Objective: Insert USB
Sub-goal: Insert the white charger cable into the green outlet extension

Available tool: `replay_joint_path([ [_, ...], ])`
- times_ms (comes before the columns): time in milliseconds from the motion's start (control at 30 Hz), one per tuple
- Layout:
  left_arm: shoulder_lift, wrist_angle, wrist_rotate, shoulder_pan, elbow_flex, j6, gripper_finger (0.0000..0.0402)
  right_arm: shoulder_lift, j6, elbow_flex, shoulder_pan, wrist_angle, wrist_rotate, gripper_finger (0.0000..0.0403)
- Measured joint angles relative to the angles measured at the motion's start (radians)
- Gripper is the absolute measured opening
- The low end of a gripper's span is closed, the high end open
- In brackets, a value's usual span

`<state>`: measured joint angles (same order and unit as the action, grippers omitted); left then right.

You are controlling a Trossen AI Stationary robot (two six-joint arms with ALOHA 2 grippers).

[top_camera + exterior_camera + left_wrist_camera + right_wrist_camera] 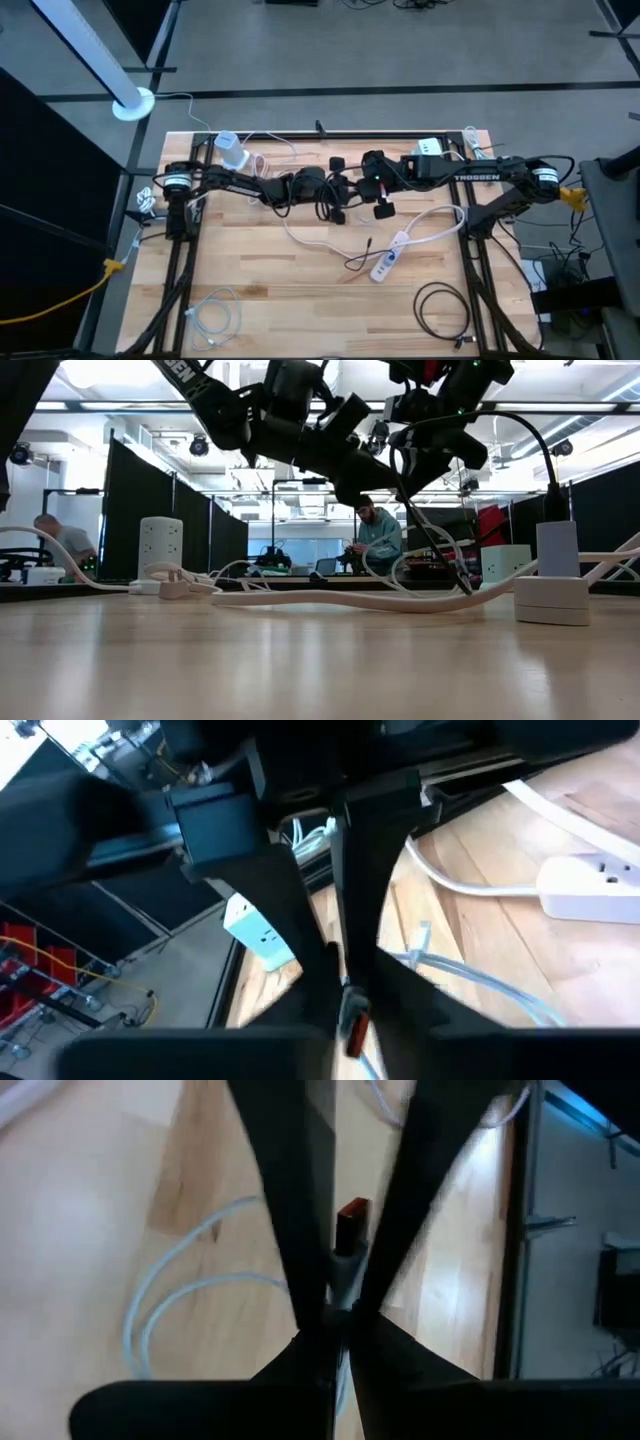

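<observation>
Right tool (335, 1315) clamped on USB plug (349, 1230); left tool (345, 970) state unclear.

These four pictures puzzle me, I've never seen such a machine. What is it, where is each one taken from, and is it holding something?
It is a robot with two dark arms at a wooden table. One picture looks straight down, one looks level across the tabletop, and two come from cameras on the wrists. In the overhead view the left gripper and the right gripper meet in mid-air above the table's middle. Each wrist view shows a small plug with a reddish tip: the USB plug sits pinched between the right arm's fingers, and the same plug shows in the left wrist view between that arm's fingers. A white power strip, white cables and a black cable lie on the table.
</observation>
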<state>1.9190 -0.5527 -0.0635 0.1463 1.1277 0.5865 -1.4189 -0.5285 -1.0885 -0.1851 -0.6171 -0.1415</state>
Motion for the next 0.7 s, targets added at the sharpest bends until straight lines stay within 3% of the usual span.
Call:
replay_joint_path([
  [700, -0.035, 0.049, -0.041, 0.018, 0.002, 0.009, 0.0007, 0.009, 0.056, -0.003, -0.010, -0.012, 0.010, 0.0002],
])
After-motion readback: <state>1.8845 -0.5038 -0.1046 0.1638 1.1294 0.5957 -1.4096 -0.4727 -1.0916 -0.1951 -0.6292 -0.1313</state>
